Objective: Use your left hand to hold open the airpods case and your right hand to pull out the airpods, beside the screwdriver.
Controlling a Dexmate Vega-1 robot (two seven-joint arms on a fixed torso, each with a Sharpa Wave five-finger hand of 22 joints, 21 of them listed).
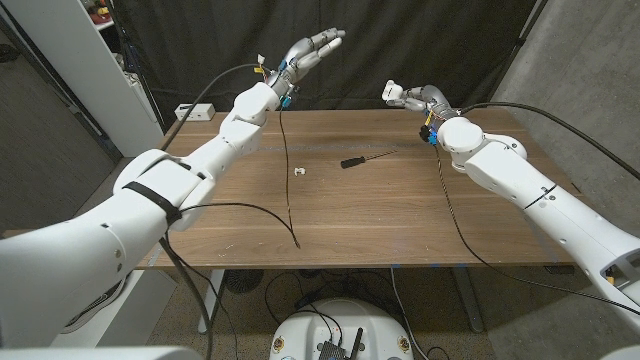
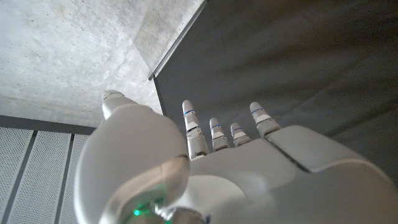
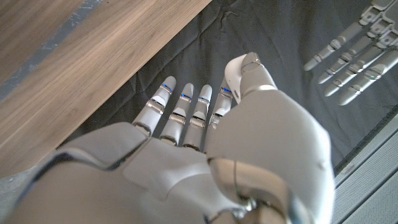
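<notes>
Left hand [image 1: 312, 50] is raised above the table's [image 1: 250, 225] far left edge, fingers extended and apart, holding nothing. A small white object lies mid-table just left of the screwdriver [image 1: 365, 159]. Right hand [image 1: 412, 97] hovers past the far edge, holding a white case between thumb and index finger

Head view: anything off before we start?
Both hands are raised past the table's far edge, left hand holding nothing and right hand holding a white case, likely the airpods case. A small white object sits untouched beside the screwdriver.
</notes>
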